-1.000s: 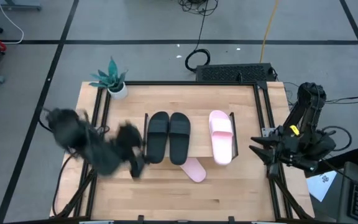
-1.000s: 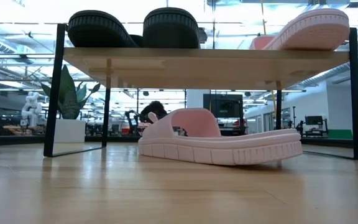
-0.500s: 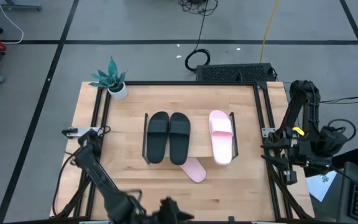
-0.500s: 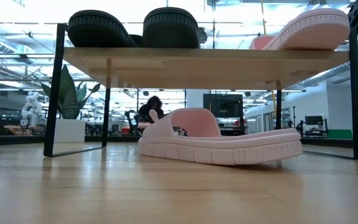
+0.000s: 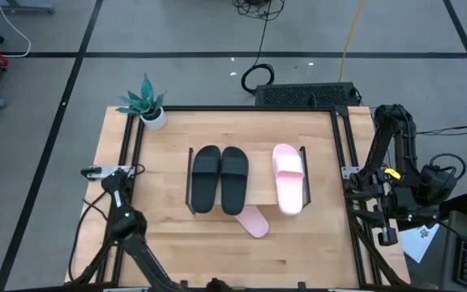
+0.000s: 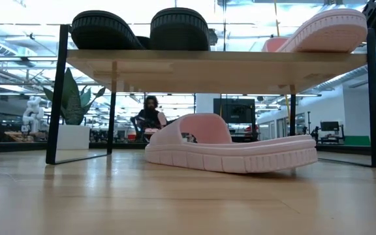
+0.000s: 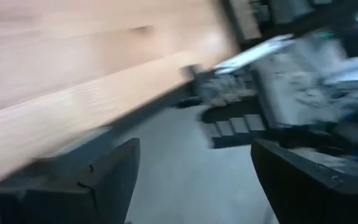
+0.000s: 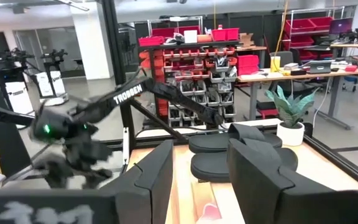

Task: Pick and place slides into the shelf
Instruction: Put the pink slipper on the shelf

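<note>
The shelf (image 5: 254,192) stands in the middle of the table. On its board (image 6: 207,62) lie two black slides (image 5: 207,179) (image 5: 234,178) side by side and one pink slide (image 5: 288,178). The second pink slide (image 5: 254,221) rests sole-down on the table, its far part under the board, as the low view shows (image 6: 230,147). My left gripper (image 7: 194,165) is open past the table's near edge, over the floor. My right gripper (image 8: 201,168) is open at the table's right edge (image 5: 385,236), pointing toward the black slides (image 8: 229,155).
A potted plant (image 5: 147,104) stands at the far left corner of the table. Black frame rails (image 5: 128,162) run along the left and right sides. Bare wood lies between the shelf and the near edge. A person (image 6: 150,112) shows in the room behind.
My left arm has swung fast from beside the black slides on the shelf's left toward the table's near edge and past it. My right arm has drawn back from near the pink slide toward the right near corner and turned. All the slides have stayed in place.
</note>
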Robot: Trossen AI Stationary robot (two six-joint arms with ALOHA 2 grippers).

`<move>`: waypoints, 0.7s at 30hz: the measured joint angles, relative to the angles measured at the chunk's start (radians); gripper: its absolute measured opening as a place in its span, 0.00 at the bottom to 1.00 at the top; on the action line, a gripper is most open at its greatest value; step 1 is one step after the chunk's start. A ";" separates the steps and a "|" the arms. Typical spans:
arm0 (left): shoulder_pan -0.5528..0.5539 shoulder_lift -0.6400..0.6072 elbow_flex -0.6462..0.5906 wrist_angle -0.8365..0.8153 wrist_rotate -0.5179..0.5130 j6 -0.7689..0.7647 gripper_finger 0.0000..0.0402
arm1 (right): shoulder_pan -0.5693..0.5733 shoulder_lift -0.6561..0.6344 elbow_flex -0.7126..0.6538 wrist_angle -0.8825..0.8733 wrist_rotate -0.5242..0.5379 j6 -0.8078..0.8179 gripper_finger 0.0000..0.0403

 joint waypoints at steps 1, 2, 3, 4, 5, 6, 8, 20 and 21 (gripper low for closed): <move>0.005 0.016 0.000 -0.031 0.017 -0.040 0.76 | 0.002 0.000 0.000 0.000 0.000 -0.001 0.35; 0.011 0.031 0.000 -0.057 0.026 -0.075 0.76 | 0.003 0.000 0.000 0.000 0.000 -0.005 0.35; 0.014 0.042 0.000 -0.084 0.028 -0.106 0.76 | 0.003 0.000 0.000 0.000 0.000 -0.010 0.35; 0.017 0.051 0.000 -0.108 0.028 -0.129 0.76 | 0.003 0.000 0.000 0.000 0.000 -0.017 0.35; 0.024 0.057 0.000 -0.125 0.022 -0.142 0.76 | 0.003 0.000 0.000 0.000 0.000 -0.019 0.35; 0.030 0.060 0.000 -0.141 0.013 -0.152 0.76 | 0.003 0.000 0.000 0.000 0.000 -0.023 0.35; 0.043 0.061 0.000 -0.170 -0.039 -0.149 0.76 | 0.003 0.000 0.000 0.000 0.000 -0.032 0.35; 0.197 0.054 0.000 -0.272 -0.050 0.104 0.76 | 0.003 0.000 0.000 0.000 0.000 -0.054 0.35; 0.204 0.054 0.000 -0.273 -0.044 0.121 0.76 | 0.003 0.000 0.000 0.000 0.000 -0.054 0.35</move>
